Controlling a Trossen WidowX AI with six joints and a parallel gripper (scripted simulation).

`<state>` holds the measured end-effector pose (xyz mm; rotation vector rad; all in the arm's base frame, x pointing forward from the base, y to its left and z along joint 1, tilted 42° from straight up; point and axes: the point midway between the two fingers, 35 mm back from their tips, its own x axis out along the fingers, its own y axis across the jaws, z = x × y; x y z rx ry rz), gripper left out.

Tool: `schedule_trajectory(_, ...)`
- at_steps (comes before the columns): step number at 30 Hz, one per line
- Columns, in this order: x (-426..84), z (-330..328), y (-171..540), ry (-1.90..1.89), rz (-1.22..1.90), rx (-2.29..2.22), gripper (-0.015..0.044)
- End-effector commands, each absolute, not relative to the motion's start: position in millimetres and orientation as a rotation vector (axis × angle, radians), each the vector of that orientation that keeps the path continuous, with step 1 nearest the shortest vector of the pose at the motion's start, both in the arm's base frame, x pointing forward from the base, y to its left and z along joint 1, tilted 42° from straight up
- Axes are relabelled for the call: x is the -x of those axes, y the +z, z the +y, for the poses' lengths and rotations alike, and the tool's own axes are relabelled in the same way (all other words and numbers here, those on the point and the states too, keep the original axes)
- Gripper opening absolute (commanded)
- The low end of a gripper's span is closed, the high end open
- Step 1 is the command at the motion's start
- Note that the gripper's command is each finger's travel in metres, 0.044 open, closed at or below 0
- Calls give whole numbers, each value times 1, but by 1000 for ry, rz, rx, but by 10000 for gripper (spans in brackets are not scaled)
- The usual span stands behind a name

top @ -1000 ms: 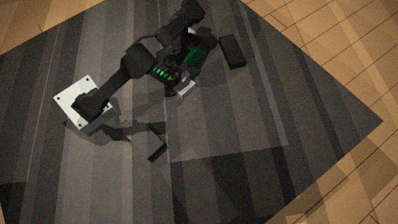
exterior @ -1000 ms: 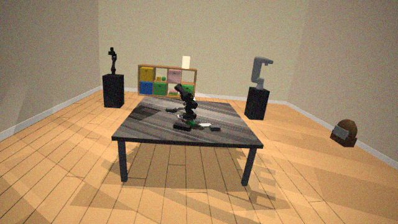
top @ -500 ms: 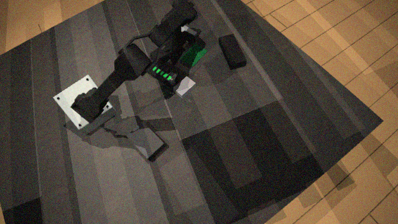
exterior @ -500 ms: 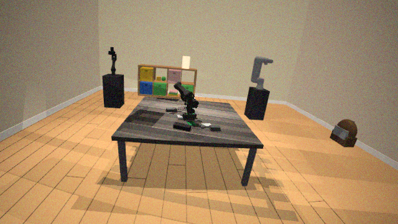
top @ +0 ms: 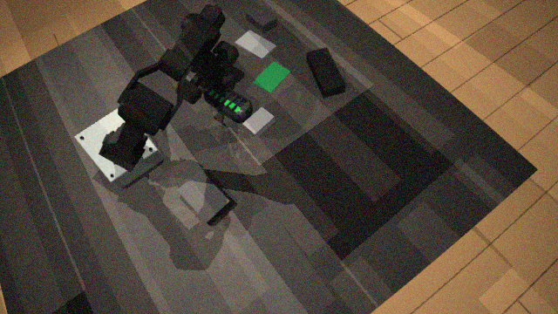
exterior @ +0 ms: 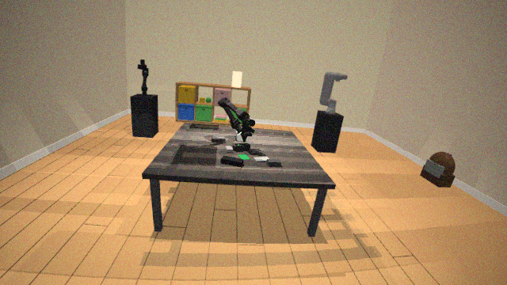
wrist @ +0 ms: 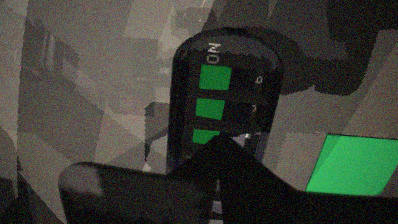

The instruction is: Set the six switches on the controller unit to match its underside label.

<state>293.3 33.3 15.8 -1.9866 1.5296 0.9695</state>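
Note:
The dark grey controller unit sits with its switches facing up. In the top view, brighter green patches show towards its right end and dimmer ones at its left, beside the arm. In the wrist view, three green patches show in a row down the left side below the ON mark; the numbers are too blurred to read, and the lower switches are hidden behind the fingers. My gripper is shut and empty. Its tips overlap the third visible switch in the wrist view; contact cannot be told. The underside label is hidden.
A green card, two pale plates, a black box and a small dark block lie around the unit. A grey module lies near the arm's base.

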Motion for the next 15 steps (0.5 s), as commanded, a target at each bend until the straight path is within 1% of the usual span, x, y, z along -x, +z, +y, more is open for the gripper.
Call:
schedule_trajectory(1, -274, 35, 10, 943, 1448, 2029, 0)
schedule_trajectory(8, -236, 33, -4, 904, 1296, 2085, 0)
schedule_trajectory(15, -235, 33, -4, 903, 1292, 2086, 0)
